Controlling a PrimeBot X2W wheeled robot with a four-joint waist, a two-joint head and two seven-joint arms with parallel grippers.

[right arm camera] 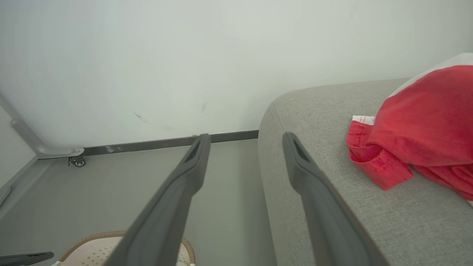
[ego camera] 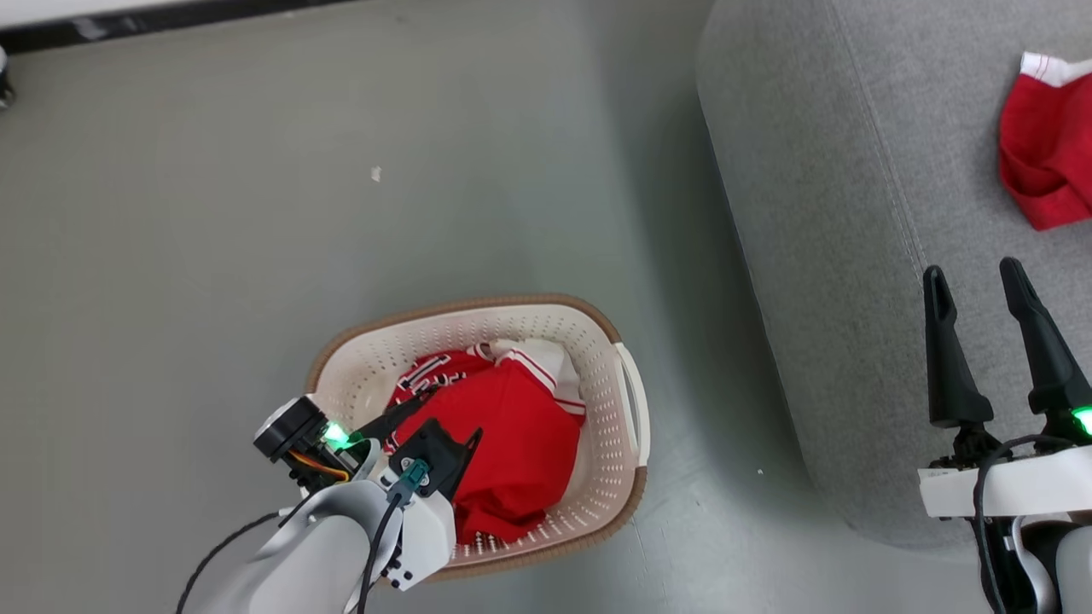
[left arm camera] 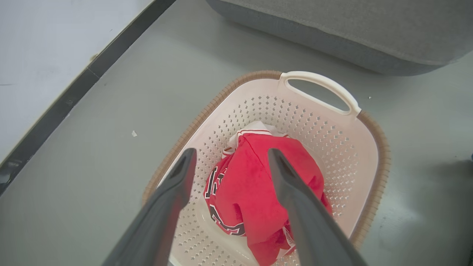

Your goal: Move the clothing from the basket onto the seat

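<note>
Holds the left gripper (left arm camera: 232, 153) spread wide above the red clothing (left arm camera: 255, 184) heaped in the basket (left arm camera: 380, 147), ready to close on it, and parks the right gripper (ego camera: 972, 271), likewise spread and empty, over the seat (ego camera: 819, 170), clear of one red garment (ego camera: 1049, 145) lying there.

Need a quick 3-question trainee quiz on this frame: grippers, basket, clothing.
1. True or false: the right gripper is shut on a garment.
2. The open left gripper is poised over: A) the basket B) bare floor C) the wall.
3. Fill in: one red garment already lies on the ____.
Key: 1 false, it is open and empty. 2 A, over the clothing in the basket. 3 seat.
</note>
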